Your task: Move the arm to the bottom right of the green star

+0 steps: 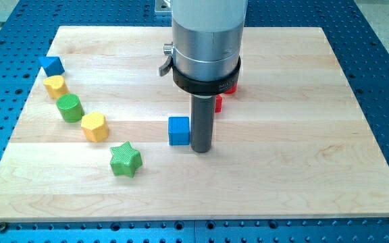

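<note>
My tip [200, 149] rests just right of the blue cube [178, 131]; no claw is fitted. The green star [125, 160] lies toward 8 o'clock, at the worktop [302, 169] lower left.

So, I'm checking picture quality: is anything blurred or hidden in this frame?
Camera view: sharp and evenly lit, soft shadows only; the arm hides most of the red blocks; my tip sits just right of the blue cube.
</note>
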Robot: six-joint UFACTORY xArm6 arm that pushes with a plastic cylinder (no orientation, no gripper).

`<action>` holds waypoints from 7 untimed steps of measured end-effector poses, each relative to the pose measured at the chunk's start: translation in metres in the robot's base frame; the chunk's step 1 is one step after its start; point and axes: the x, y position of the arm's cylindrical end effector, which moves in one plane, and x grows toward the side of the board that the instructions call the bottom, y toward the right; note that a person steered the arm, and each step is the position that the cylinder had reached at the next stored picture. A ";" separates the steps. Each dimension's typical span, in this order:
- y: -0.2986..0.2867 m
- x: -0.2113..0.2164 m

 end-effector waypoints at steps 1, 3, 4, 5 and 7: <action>0.000 0.008; -0.007 0.081; 0.000 0.103; 0.003 0.106; 0.054 0.105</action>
